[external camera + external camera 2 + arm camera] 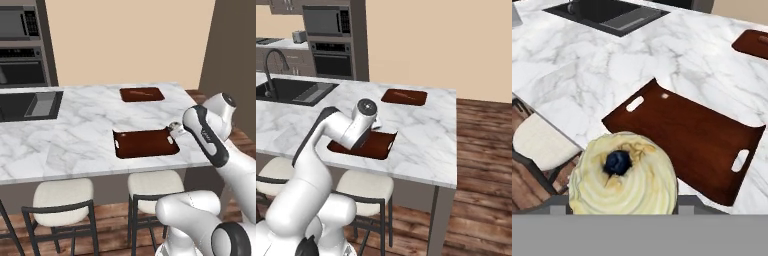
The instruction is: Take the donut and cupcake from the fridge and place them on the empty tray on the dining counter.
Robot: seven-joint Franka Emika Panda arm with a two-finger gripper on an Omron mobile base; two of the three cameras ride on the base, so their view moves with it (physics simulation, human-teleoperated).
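Observation:
A cupcake [623,172] with a pale cream swirl and a dark berry on top sits close at the bottom of the hand view, and my gripper [175,128] is shut on it. The gripper is held high, still short of the dark brown tray [145,145] with two pale handle slots. That tray [697,135] lies empty on the white marble dining counter [80,130], near its front edge. In the right base view my forearm covers part of the tray [373,145]. The donut and the fridge are out of view.
A smaller flat brown board [142,94] lies further back on the counter. A dark inset sink [25,105] with a tap [271,70] is at the left. Two stools [62,195] [152,182] stand under the front edge. Wall ovens [331,45] are behind.

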